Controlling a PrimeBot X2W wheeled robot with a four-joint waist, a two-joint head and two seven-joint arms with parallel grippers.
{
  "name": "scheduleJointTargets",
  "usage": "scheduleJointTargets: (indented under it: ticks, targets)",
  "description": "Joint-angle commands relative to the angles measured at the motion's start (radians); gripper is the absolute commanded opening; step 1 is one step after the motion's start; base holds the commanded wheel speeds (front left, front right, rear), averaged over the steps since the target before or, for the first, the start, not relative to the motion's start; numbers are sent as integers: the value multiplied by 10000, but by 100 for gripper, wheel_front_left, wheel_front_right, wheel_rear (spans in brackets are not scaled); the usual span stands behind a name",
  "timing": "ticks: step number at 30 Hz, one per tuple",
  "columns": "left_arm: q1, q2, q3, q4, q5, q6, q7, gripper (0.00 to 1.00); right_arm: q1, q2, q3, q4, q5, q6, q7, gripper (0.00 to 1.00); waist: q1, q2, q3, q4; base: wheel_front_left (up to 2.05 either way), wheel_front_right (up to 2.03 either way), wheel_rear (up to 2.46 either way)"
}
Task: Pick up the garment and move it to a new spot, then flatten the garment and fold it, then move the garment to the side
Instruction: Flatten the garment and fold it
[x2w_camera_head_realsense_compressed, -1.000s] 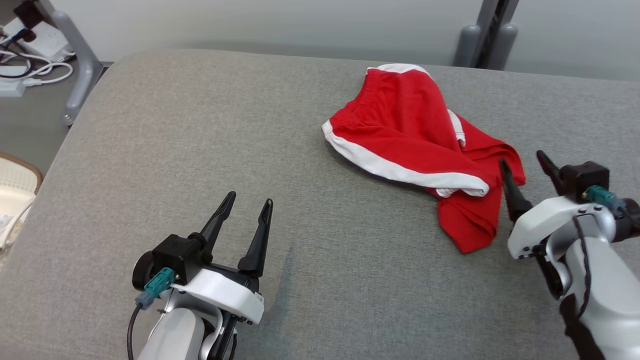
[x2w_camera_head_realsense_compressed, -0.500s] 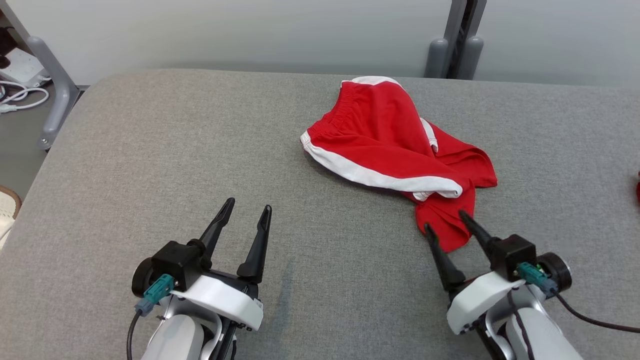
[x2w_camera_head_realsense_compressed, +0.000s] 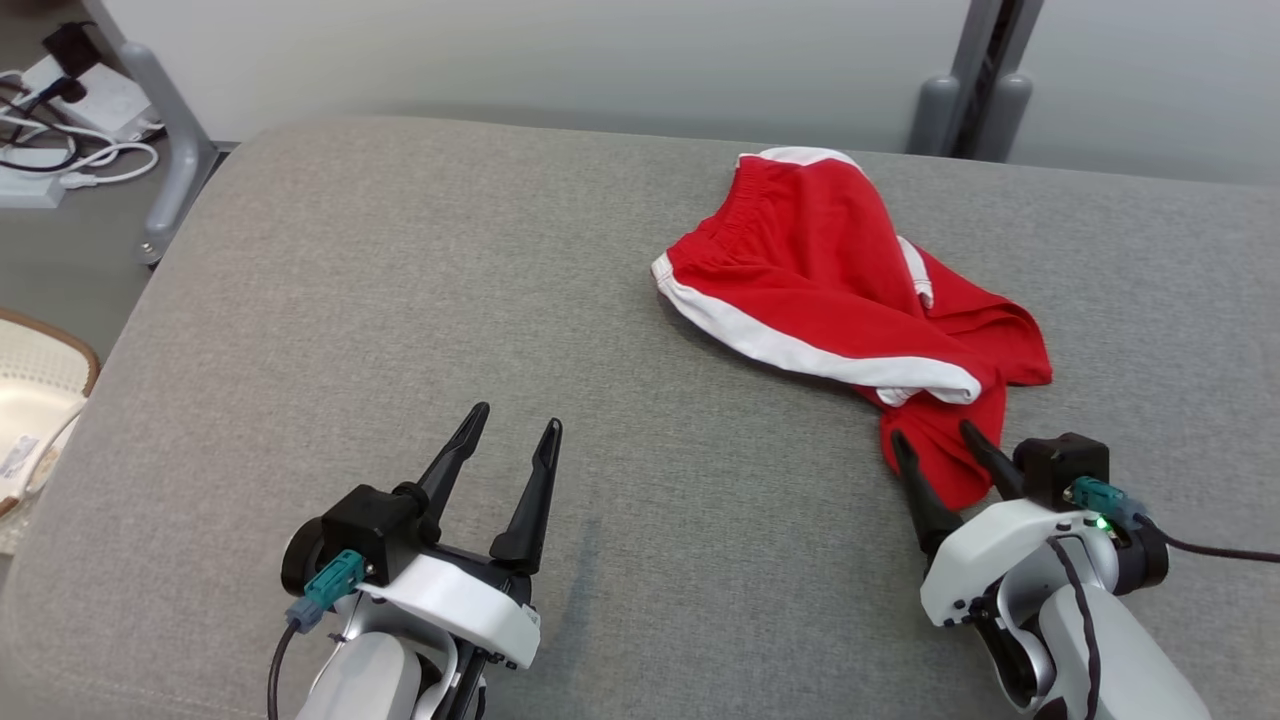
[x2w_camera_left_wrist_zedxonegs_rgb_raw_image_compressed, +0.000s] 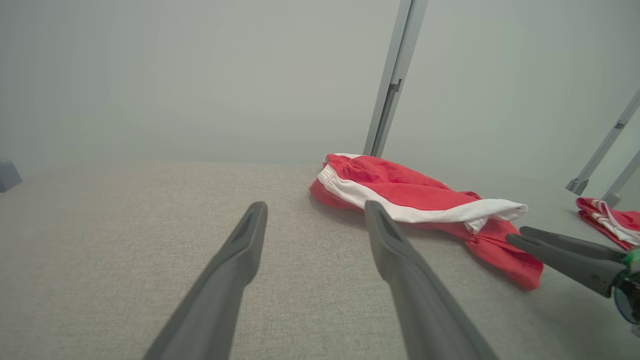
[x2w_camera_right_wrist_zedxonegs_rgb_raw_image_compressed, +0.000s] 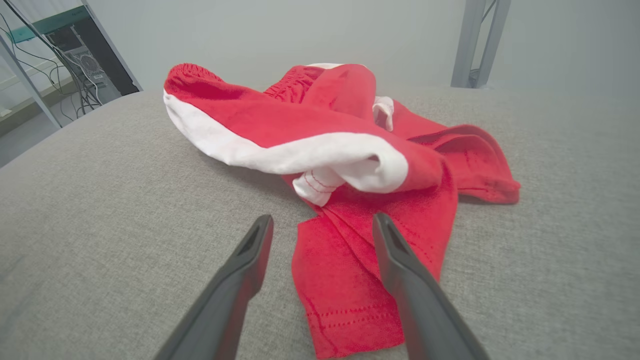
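Over grey padding (x2w_camera_head_realsense_compressed: 400, 280), two grippers (x2w_camera_head_realsense_compressed: 516, 416) (x2w_camera_head_realsense_compressed: 931, 430) gape near one garment (x2w_camera_head_realsense_compressed: 800, 270) (perhaps another (x2w_camera_left_wrist_zedxonegs_rgb_raw_image_compressed: 602, 220) beyond).

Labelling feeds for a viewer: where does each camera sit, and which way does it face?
Head view: on the head, facing forward-down at red shorts with white trim on a grey fabric table; open left hand and right hand show.
Left wrist view: left wrist, along its fingers across the table; right hand's tips at right.
Right wrist view: right wrist, fingers framing the shorts' near flap.
Shared: all show the shorts.
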Motion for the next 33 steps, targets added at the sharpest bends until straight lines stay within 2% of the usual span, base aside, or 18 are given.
scheduleJointTargets:
  ticks: [1,13,30,31,32,33]
  targets:
    - [-113,33,14,13,-34,-8,-30,100,-158,-34,-122,171,-1,-3,-74,100,0,-1,49,141,0,0,0]
    - [-63,34,-311,-65,-295,116,-30,100,-1106,-34,-730,1613,168,-3,-504,100,0,-1,270,699,0,0,0]
    - [-204,33,-565,-106,-514,240,-30,100,-1828,-37,-1122,2543,287,-3,-952,100,0,-1,549,1064,0,0,0]
    - [-219,33,-566,-97,-516,246,-30,100,-1854,-37,-1118,2570,312,-3,-953,88,0,-1,563,1071,0,0,0]
    - [-225,35,-557,-89,-517,238,-30,100,-1878,-37,-1127,2603,326,-3,-981,40,0,-1,565,1072,0,0,0]
    - [-225,35,-557,-89,-517,238,-30,100,-1878,-37,-1127,2603,326,-3,-981,40,0,-1,565,1072,0,0,0]
